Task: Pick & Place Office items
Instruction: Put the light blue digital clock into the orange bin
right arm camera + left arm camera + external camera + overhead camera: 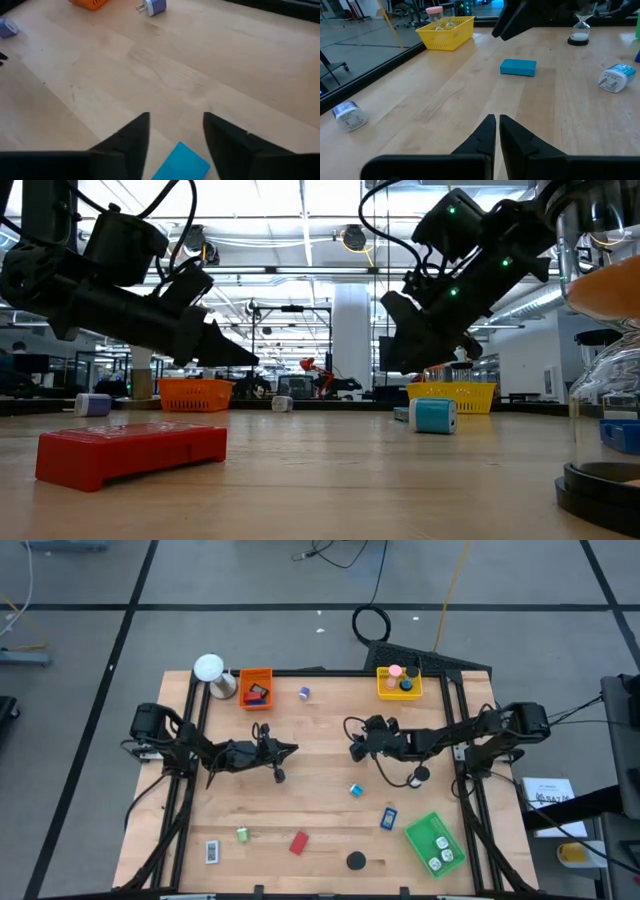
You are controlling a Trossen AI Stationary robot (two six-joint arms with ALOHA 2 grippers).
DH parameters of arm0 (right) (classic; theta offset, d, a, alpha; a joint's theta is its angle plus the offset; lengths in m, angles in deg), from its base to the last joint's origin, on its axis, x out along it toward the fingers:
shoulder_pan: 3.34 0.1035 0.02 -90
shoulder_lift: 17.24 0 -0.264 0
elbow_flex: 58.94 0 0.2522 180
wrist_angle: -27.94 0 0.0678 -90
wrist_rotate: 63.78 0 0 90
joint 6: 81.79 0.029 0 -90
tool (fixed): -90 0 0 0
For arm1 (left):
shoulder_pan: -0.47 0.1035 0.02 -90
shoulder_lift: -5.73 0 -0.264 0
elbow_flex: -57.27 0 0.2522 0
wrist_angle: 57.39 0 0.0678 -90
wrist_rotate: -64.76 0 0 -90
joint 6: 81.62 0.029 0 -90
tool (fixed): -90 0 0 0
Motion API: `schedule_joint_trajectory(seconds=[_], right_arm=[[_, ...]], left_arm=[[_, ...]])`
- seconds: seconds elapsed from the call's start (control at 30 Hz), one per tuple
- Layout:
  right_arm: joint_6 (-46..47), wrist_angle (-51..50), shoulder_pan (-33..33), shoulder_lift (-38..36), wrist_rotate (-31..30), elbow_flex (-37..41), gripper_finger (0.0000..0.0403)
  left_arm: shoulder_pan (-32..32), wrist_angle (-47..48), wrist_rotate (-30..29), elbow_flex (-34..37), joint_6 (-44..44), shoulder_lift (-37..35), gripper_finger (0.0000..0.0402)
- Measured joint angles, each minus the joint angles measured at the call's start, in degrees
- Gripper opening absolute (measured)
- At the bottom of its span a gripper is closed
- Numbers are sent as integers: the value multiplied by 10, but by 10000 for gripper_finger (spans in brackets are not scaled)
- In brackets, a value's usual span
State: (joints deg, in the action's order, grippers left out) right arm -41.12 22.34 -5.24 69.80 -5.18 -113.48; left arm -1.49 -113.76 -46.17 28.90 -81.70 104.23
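Right pincer (352, 752) spread apart above the table (320, 830), left pincer (282, 762) pressed together, both empty.

High view: the arms reach toward mid-table from either side; a blue piece (356, 790) lies near the right pincer, with a red block (298, 842), black disc (356, 861) and green tray (436, 844) nearer the front edge, orange tray (256, 688) and yellow tray (399, 682) at the back.
Low view: the ribbed red block sits in front.
Left wrist view: tapered dark fingers (482, 137) meet over pale wood grain; a flat blue rectangle (518, 67) lies ahead.
Right wrist view: a blue rectangle lies between the separated fingers (132, 137).
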Motion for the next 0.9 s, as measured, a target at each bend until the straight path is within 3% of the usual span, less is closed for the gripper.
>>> schedule_joint_trajectory(seconds=[0.23,0.37,0.57,0.9], right_arm=[[4,8,-2,25,15,-28,252],[-38,-2,-11,81,46,-83,258],[-44,-133,-14,101,60,-153,262],[16,-176,-14,87,62,-145,302]], left_arm=[[0,0,0,0,0,0,28],[0,0,0,0,0,0,28],[0,8,0,0,0,0,28],[0,15,0,0,-1,0,28]])
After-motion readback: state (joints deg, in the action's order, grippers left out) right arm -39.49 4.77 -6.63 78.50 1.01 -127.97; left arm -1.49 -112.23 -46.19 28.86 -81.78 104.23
